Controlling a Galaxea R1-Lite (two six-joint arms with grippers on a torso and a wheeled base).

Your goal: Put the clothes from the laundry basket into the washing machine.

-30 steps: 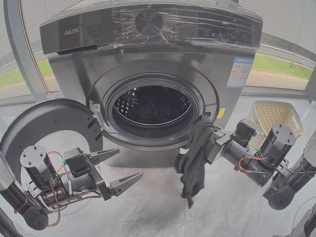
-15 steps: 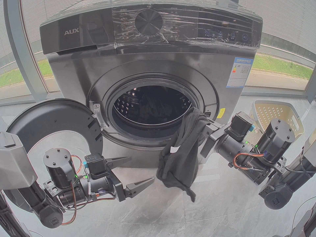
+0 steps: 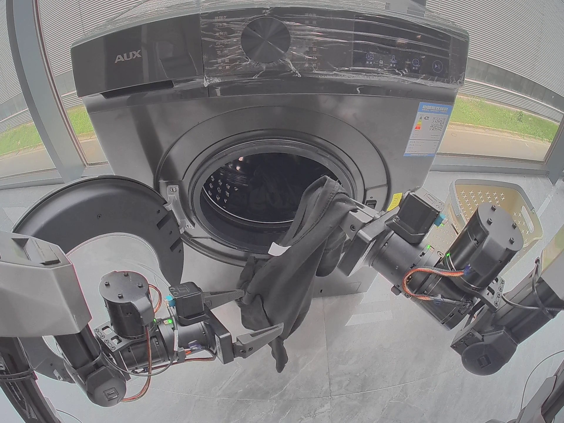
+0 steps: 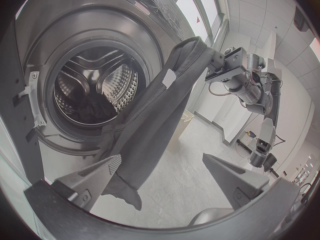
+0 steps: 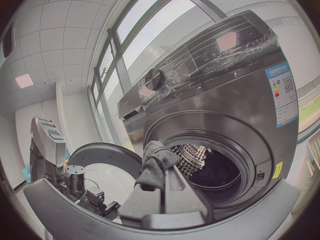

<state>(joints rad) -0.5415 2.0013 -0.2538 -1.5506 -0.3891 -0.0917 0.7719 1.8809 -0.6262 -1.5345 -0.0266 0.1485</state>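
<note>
Your right claw [image 3: 351, 215] grips the top of a black garment [image 3: 294, 259] before the drum mouth of the washing machine [image 3: 264, 118]. The garment hangs long and slants down toward your left claw [image 3: 258, 311], which has its fingers spread wide and holds nothing. A white tag [image 3: 276, 249] shows on the cloth. A blue label [image 3: 427, 129] is on the machine's front.

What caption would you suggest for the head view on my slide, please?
Right gripper holds a dark garment before the open washing machine; open left gripper near its hanging end.
</note>
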